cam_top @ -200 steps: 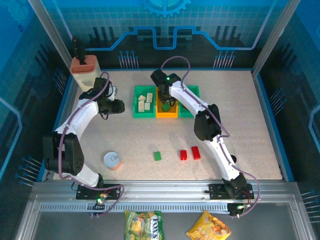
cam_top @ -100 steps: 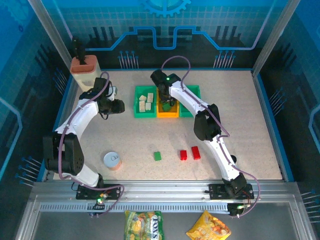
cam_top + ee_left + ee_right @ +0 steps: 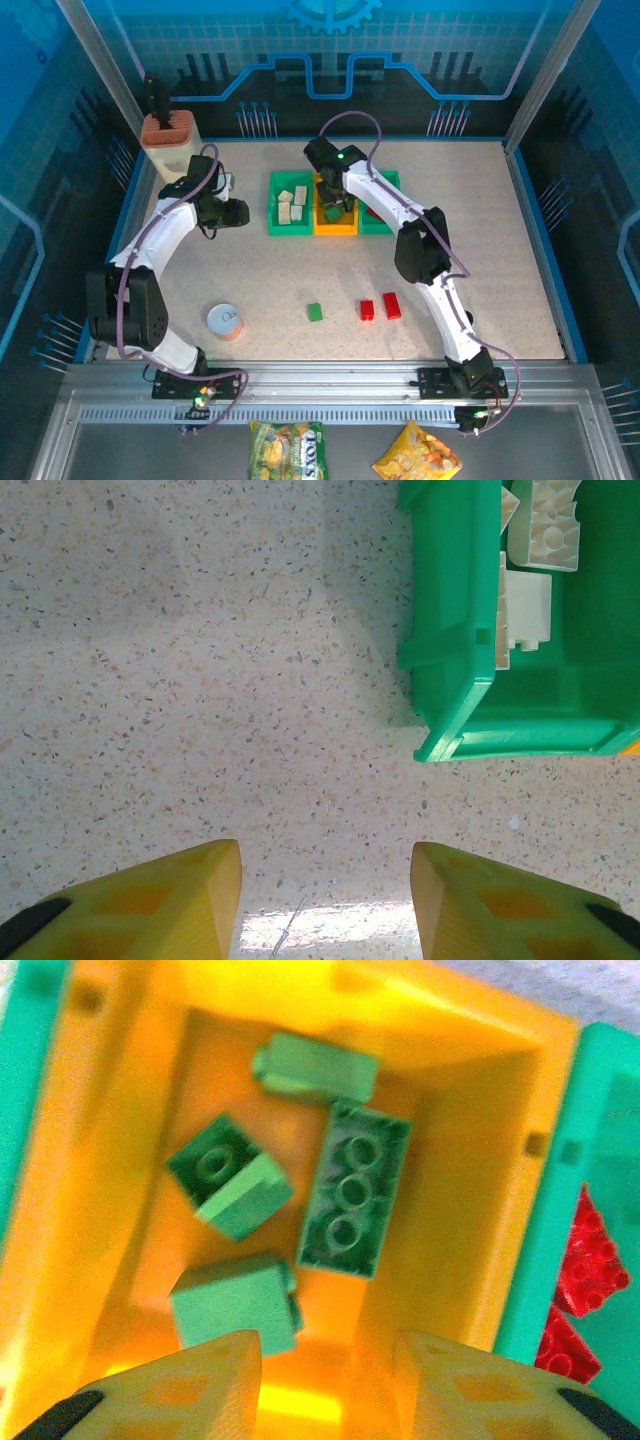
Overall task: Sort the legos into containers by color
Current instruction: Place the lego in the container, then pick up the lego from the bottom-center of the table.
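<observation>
Right wrist view is showing the right gripper [image 3: 325, 1355] hovering open and empty over the orange-yellow tray [image 3: 450, 1030], where four green legos [image 3: 350, 1200] are lying. The left gripper [image 3: 325, 880] is hanging open, holding nothing, beside the green tray [image 3: 450, 660] of cream legos [image 3: 530, 610]. One green brick [image 3: 315, 312] and two red bricks [image 3: 391, 305] are lying loose on the table [image 3: 500, 250]
</observation>
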Available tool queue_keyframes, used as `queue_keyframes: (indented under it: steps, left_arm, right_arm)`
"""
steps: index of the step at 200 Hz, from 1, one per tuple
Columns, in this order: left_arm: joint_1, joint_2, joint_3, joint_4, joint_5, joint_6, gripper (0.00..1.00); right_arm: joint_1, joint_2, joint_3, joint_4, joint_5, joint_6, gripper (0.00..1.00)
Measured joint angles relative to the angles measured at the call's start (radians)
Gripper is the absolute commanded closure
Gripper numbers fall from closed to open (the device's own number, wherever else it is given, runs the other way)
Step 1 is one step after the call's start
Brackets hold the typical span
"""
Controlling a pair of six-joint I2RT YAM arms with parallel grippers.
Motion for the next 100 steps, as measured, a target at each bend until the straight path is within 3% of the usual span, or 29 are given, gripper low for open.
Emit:
queue_keyframes:
  steps: [100]
  left_arm:
    - [0.000, -0.002, 0.000, 0.000, 0.000, 0.000, 0.51]
  right_arm:
    - [0.022, -0.431, -0.617, 0.299, -0.537, -0.531, 0.59]
